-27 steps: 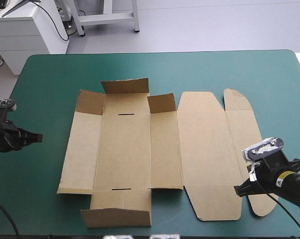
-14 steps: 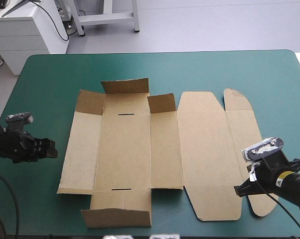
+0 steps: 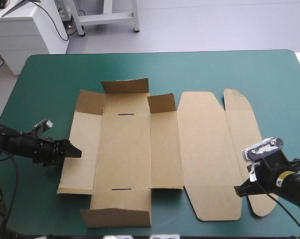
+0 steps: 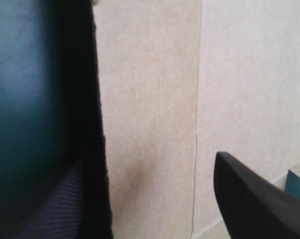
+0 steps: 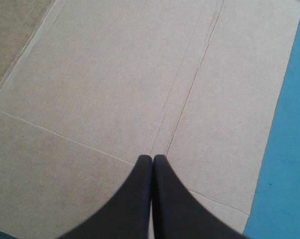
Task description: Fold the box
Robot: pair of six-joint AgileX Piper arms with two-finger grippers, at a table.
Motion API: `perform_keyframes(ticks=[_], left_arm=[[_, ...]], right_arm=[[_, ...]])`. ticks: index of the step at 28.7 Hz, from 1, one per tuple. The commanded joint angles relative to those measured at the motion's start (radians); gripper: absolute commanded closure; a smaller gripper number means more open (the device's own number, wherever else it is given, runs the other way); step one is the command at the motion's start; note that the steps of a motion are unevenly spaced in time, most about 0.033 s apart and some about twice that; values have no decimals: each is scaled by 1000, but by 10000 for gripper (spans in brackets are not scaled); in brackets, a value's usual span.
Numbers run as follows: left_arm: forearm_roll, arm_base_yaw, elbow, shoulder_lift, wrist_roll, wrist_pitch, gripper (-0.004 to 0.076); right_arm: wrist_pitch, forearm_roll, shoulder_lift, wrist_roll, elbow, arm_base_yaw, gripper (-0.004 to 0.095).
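Observation:
The brown box [image 3: 125,149] lies as a cut sheet on the teal-green cover, mostly flat. Its far flap [image 3: 125,85] and near flap [image 3: 117,217] are tipped up a little. My left gripper [image 3: 74,152] is at the sheet's left edge. In the left wrist view the gripper [image 4: 145,174] is open, with the edge of the box [image 4: 150,99] running between its black fingers [image 4: 254,199]. My right gripper [image 3: 238,189] hovers over the near right panels. In its own view this gripper [image 5: 152,158] is shut, pointing at a crease in the box [image 5: 115,74], and holds nothing.
The teal-green cover [image 3: 190,69] shows all round the sheet, widest at the far side and on the left. The box's near flap lies close to the table's near edge. A rounded lid panel [image 3: 239,114] reaches toward the right edge.
My left arm has swung in from the table's left side to the box's left edge, and its gripper has opened. The right arm and the box have not moved.

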Motion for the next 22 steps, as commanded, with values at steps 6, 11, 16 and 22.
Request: perform_keyframes(ticks=[6, 11, 16, 22], left_arm=[[-119, -5, 102, -30, 38, 100, 214], [-141, -5, 130, -30, 44, 82, 214], [-141, -5, 130, -30, 14, 82, 295], [-141, -5, 130, -30, 12, 82, 603]], right_arm=[[-44, 3, -4, -5, -25, -8, 929], [-44, 6, -4, -5, -25, -8, 929], [-44, 4, -4, -5, -25, -8, 929], [-44, 4, -4, -5, -25, -8, 929]])
